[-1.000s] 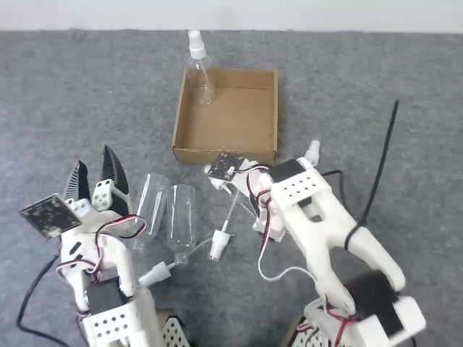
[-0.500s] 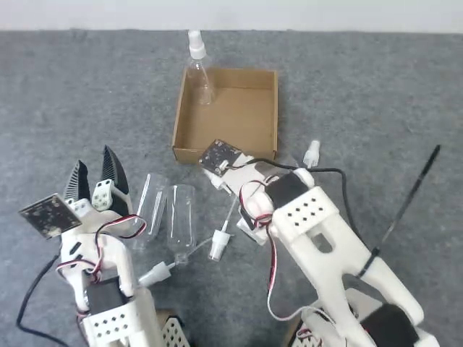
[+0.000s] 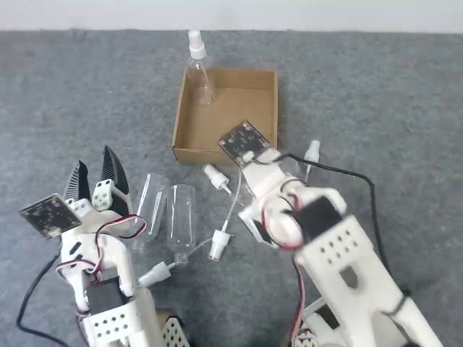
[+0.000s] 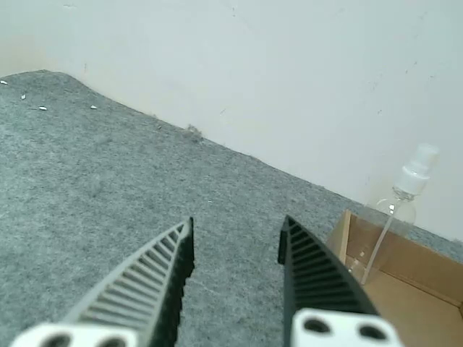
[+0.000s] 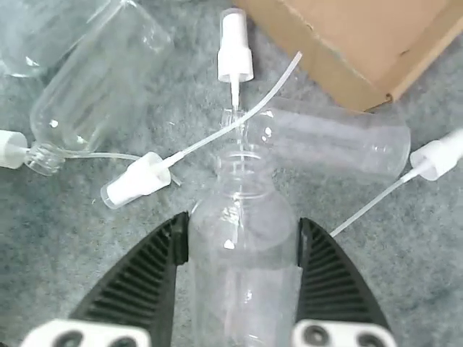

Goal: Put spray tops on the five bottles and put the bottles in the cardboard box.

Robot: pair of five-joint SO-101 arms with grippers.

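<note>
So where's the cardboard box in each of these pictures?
High view: cardboard box, upper middle of the picture.
Left wrist view: just past the open left gripper, one corner showing.
Right wrist view: beyond the bottle held by the right gripper.
Shared landmark: spray-topped bottle standing in its corner, high and left wrist views.

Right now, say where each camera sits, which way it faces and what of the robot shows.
High view: fixed above, looking down on the cardboard box, loose bottles and spray tops; the left arm and right arm show.
Left wrist view: on the left arm, looking across the mat toward the wall; the open left gripper shows.
Right wrist view: on the right arm, looking down; the right gripper is shut on a bottle.
Shared: high and left wrist views show the capped bottle standing in the box.
</note>
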